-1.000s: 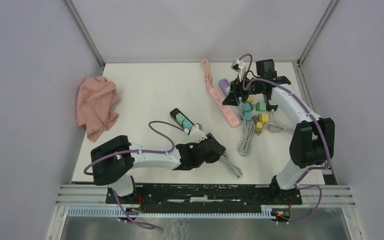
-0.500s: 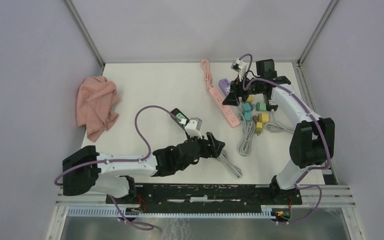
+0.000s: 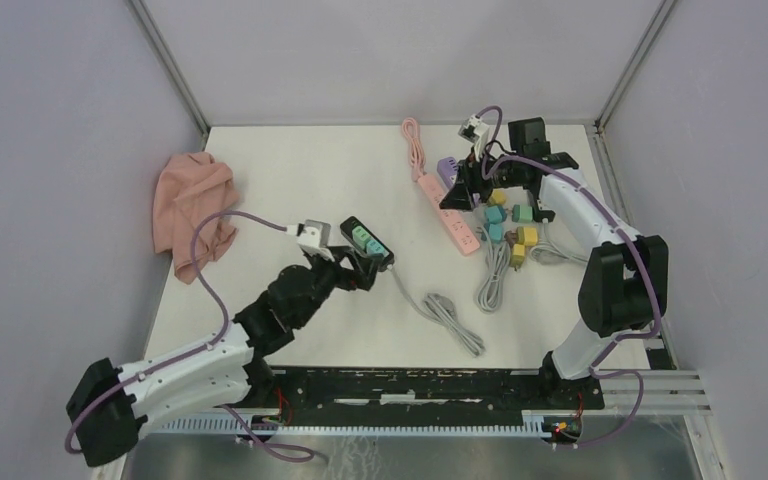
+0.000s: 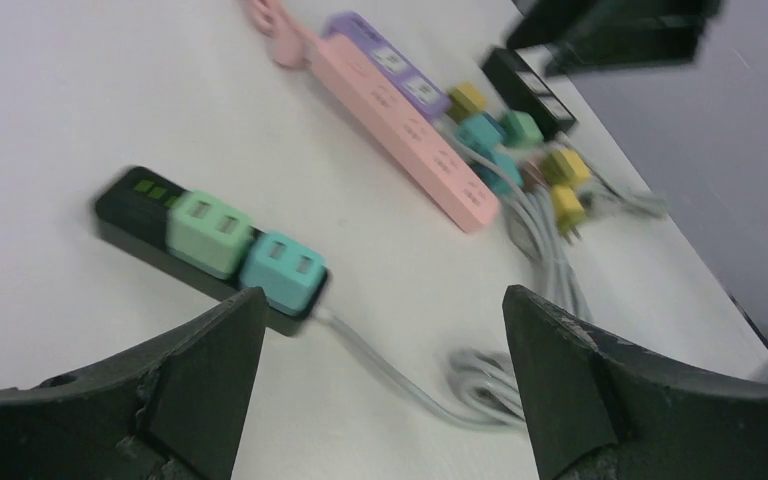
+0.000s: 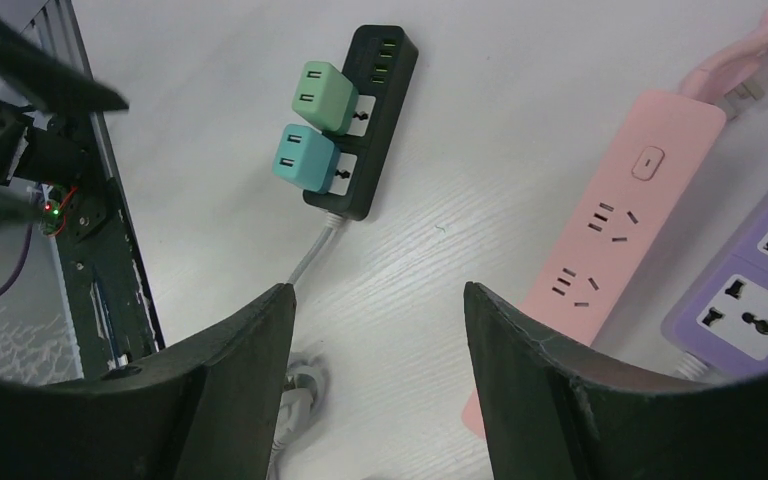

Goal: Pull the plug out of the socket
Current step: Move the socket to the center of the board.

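A black power strip (image 3: 352, 228) lies mid-table with a green plug (image 3: 359, 236) and a teal plug (image 3: 371, 247) seated in it. In the left wrist view the strip (image 4: 125, 212), green plug (image 4: 210, 232) and teal plug (image 4: 280, 272) lie just ahead of my left finger. My left gripper (image 3: 353, 270) (image 4: 385, 300) is open and empty, at the strip's near side by its cable end. My right gripper (image 3: 456, 197) (image 5: 377, 290) is open and empty, hovering above the pink strip; its view shows the black strip (image 5: 392, 70), green plug (image 5: 322, 95) and teal plug (image 5: 305, 157).
A pink power strip (image 3: 450, 212) and a purple one (image 3: 448, 170) lie at the back right, with several loose coloured plugs (image 3: 510, 225) and grey cables beside them. The black strip's grey cable coil (image 3: 452, 318) lies near front centre. A pink cloth (image 3: 195, 210) sits at the left.
My left arm has swung left and back from the grey cable coil to the near side of the black strip. My right gripper has barely moved.
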You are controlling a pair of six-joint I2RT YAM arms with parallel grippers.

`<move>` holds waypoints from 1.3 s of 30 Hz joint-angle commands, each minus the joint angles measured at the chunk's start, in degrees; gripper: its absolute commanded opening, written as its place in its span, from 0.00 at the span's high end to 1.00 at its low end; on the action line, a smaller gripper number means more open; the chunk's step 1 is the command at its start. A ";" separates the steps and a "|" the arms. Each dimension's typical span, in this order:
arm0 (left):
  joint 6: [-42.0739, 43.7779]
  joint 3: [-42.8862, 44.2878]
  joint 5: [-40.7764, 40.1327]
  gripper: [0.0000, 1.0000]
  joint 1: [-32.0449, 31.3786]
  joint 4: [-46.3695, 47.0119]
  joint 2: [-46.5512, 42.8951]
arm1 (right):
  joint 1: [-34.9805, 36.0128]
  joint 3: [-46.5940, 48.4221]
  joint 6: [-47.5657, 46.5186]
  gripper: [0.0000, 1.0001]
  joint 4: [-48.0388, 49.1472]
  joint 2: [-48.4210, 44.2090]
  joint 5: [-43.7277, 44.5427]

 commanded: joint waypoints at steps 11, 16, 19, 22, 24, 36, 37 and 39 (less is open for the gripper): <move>-4.83 -0.50 13.30 0.04 23.15 -12.00 -10.70 | 16.35 0.86 -4.29 0.28 0.99 1.77 12.87; -6.98 -3.53 8.69 0.03 23.14 -17.51 -17.76 | 19.96 1.91 -4.54 0.27 0.18 3.82 18.39; -8.08 -5.09 7.47 0.00 23.14 -19.11 -21.36 | 22.01 3.07 -5.03 0.27 -1.05 5.09 21.03; -8.02 -5.28 6.11 0.01 23.11 -20.79 -23.69 | 24.24 4.05 -5.49 0.26 -1.93 6.34 23.69; -7.70 -5.19 5.61 0.01 23.11 -21.56 -24.63 | 25.86 4.92 -6.13 0.25 -2.75 7.27 25.64; -6.93 -4.63 4.33 0.01 23.15 -23.67 -25.76 | 31.40 7.22 1.51 0.11 1.24 10.92 38.65; -6.96 -4.70 4.34 0.01 23.10 -23.68 -25.89 | 31.85 7.38 3.21 0.10 1.81 11.45 38.83; -7.11 -4.91 4.26 0.01 23.09 -23.64 -26.09 | 33.05 7.54 6.83 0.10 3.08 12.87 40.70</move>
